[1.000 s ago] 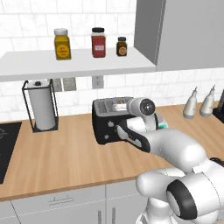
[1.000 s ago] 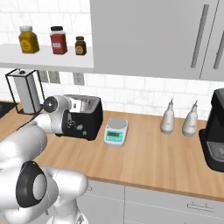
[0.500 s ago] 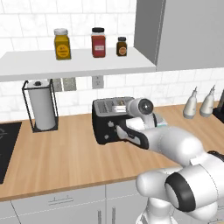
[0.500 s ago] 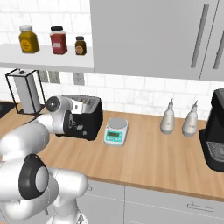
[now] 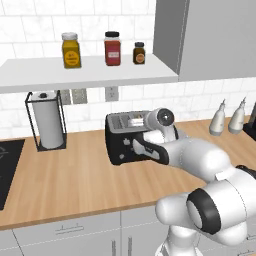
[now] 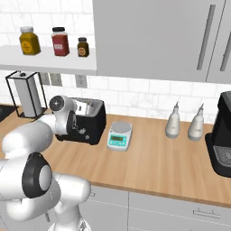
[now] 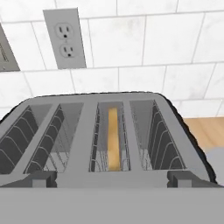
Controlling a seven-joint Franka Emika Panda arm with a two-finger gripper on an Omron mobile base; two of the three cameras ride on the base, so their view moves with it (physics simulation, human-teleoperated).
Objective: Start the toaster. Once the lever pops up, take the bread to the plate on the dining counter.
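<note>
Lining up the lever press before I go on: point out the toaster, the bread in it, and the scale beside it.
toaster (image 7: 92,109): hand view, on the silvery top between slots.
bread (image 7: 113,140): hand view, on the slice's top edge, in the third slot from the left.
scale (image 6: 119,135): right base view, on its white top.

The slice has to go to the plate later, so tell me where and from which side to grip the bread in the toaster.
Grip the bread by its top crust edge, coming straight down from above. It stands upright on edge in the third slot from the left of the toaster, with slot walls close on both faces, so probably only the top edge is reachable. Set the open jaws across its thin faces.
</note>
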